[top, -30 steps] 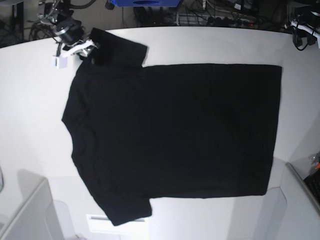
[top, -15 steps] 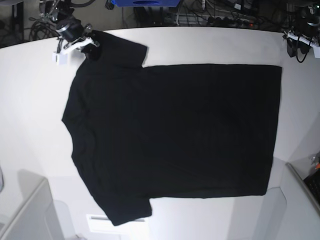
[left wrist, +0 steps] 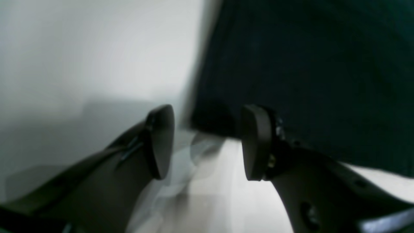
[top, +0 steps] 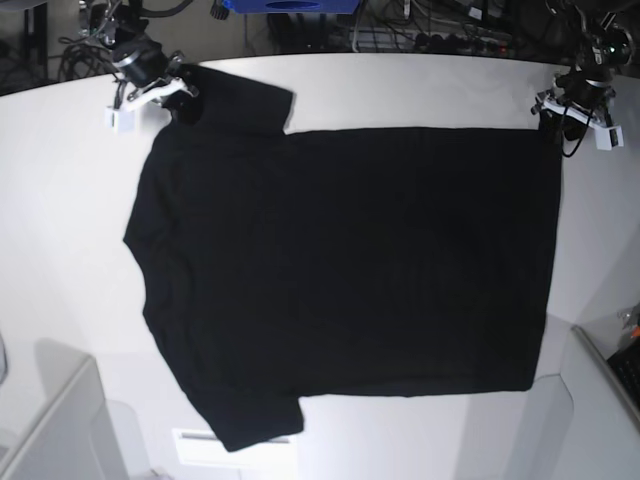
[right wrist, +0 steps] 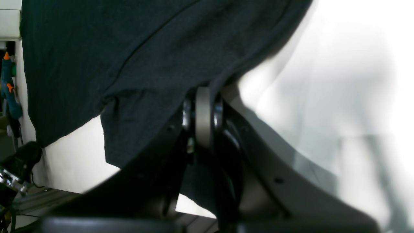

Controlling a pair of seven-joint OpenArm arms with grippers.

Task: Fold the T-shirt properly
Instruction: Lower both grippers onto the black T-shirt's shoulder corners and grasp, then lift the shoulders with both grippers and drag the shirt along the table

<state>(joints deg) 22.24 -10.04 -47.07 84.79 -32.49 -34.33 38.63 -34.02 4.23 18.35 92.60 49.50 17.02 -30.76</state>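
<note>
White table (top: 400, 85) | T-shirt (top: 350, 270) flat | right hand (right wrist: 203, 97) pinching sleeve | left hand (left wrist: 207, 142) parted

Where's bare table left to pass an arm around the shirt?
Bare table lies beyond the T-shirt collar side, plus a strip past the hem. Crowded: the far sleeve, pinched by the right gripper, and the far hem corner, where the left gripper hovers open.

A white table (top: 400, 90) fills most of the base view, its far edge curving along the top of the frame. Beyond that edge — dark cables (top: 420, 35) and a blue object (top: 290, 5) at top centre. Grey box-like shapes sit at the lower left (top: 50, 430) and lower right (top: 600, 400) corners — details unclear.
</note>
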